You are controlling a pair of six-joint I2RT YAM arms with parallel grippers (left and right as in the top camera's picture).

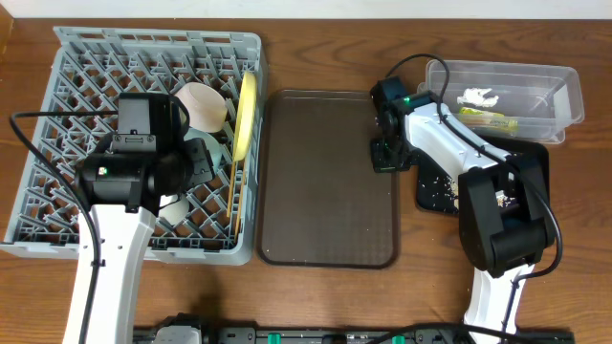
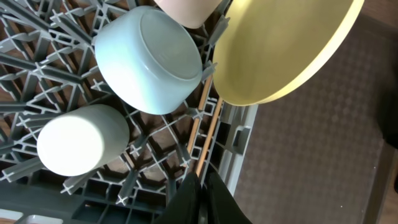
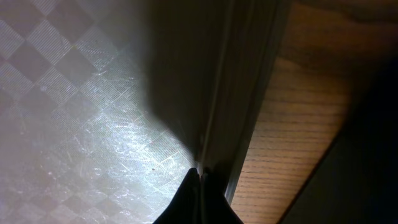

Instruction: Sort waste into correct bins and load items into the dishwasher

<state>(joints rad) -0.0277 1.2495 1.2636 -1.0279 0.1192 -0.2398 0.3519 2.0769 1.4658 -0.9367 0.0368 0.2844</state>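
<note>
The grey dish rack holds the upright yellow plate, the cream-white bowl and the chopsticks. The left wrist view shows the light-blue bowl, white cup, plate and chopsticks lying in the rack. My left gripper is shut high over the rack. My right gripper is shut on the right rim of the brown tray. The clear tub holds the white scrap and wrapper. Crumbs lie on the black tray.
The brown serving tray lies flat between the rack and the black tray. A strip of bare wooden table shows right of its rim. The right arm's body covers much of the black tray.
</note>
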